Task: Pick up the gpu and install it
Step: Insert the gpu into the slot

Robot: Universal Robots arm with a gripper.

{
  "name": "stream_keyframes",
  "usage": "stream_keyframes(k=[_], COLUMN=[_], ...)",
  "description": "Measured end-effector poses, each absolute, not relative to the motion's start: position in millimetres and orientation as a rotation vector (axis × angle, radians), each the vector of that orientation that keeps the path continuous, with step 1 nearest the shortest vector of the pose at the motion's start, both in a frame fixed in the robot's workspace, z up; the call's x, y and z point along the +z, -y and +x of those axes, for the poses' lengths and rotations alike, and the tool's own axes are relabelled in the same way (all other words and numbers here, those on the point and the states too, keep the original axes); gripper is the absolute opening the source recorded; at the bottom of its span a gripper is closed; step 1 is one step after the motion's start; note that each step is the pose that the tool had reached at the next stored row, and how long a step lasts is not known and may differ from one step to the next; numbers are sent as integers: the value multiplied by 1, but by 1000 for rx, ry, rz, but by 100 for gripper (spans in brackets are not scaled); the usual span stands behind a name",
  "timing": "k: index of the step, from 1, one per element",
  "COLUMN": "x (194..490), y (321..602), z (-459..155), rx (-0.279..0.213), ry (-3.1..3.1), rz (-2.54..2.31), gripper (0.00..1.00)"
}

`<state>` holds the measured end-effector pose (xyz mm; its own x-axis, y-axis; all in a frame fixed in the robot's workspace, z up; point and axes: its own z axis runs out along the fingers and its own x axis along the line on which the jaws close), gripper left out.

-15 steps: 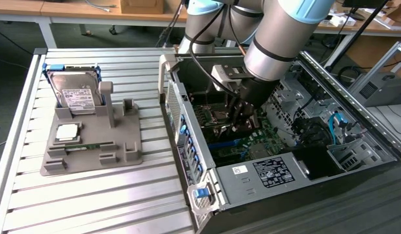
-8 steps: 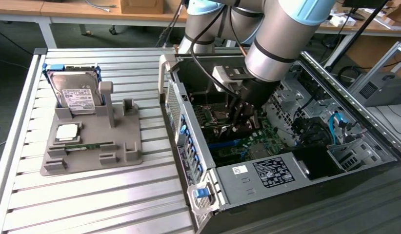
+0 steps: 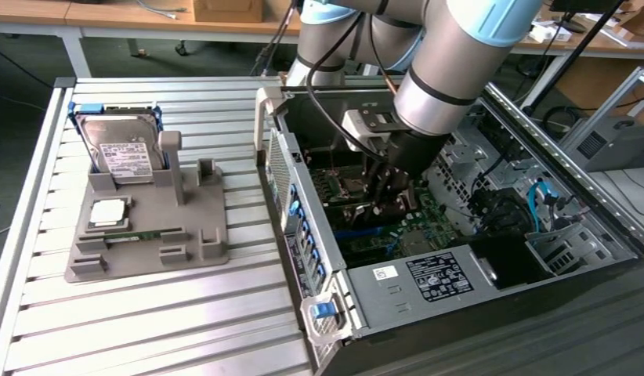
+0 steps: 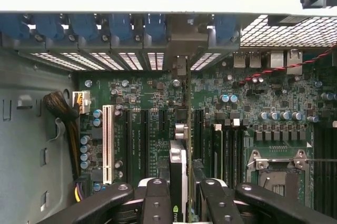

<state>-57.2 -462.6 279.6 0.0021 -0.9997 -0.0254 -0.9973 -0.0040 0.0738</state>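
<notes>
In the exterior view, your tool (image 3: 390, 205) reaches deep into the open black-and-silver computer case (image 3: 437, 274) on the slatted metal table (image 3: 144, 313), low over the green motherboard (image 3: 390, 235). In the wrist view, its black fingers (image 4: 155, 200) pinch the thin dark gpu card (image 4: 179, 182) edge-on, standing upright over the slots. Judge it light, stiff and fragile: hold the board's upper edge, squeeze gently, and avoid bending or twisting it

Gpu (image 4: 185, 145) upper edge hidden between jaws.
</notes>
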Motion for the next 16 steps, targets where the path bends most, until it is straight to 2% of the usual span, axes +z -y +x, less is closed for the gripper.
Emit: stream_keyframes(k=[16], x=[275], y=[462], z=[-50], rx=[-110], ry=[2218], rz=[2174], gripper=[27])
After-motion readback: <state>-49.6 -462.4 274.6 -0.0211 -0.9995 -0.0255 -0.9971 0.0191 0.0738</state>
